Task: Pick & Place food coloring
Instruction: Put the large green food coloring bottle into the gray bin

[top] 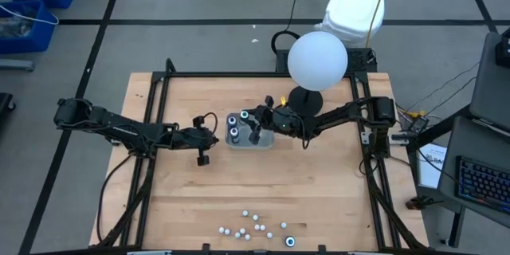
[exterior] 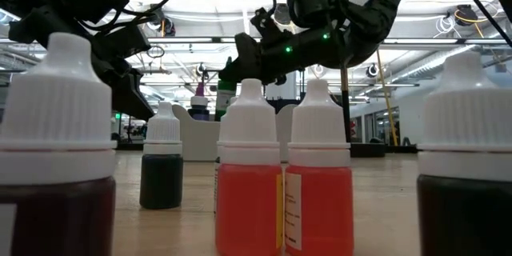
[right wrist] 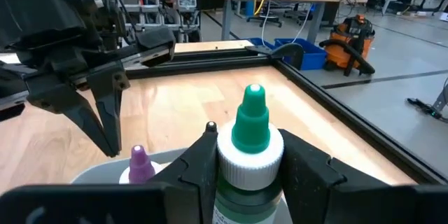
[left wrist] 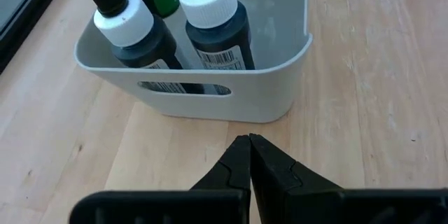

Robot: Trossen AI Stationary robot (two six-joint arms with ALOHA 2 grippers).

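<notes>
Right gripper (right wrist: 248,155): my two dark fingers (right wrist: 199,161) are clamped on the white collar of a green-tipped bottle (right wrist: 250,129), one finger on each side, the bottle upright between them over the grey tray (left wrist: 210,87). In the high view this right gripper (top: 256,131) sits at the tray's right half, the right arm reaching in from the table's right side past the large white globe (top: 317,60) on its black stand. Left gripper (left wrist: 249,155): my fingers are pressed together, tips meeting, pointing at the tray's near wall and just short of it; from above, this left gripper (top: 202,158) hangs just beside the tray's left end over bare wood. Tray contents, as seen from my left wrist: a dark bottle with a purple tip (left wrist: 210,14), a dark bottle with a black tip (left wrist: 129,24), and part of a green bottle behind them, all upright. Remaining food coloring: a loose cluster of small white-capped bottles (top: 253,226) at the table's (top: 335,191) front edge, well apart from the tray, with one teal-ringed top (top: 290,241) among them. Low view, close up: two red bottles (exterior: 284,180) side by side, a dark green one (exterior: 162,168) to their left, darker ones at both edges.
</notes>
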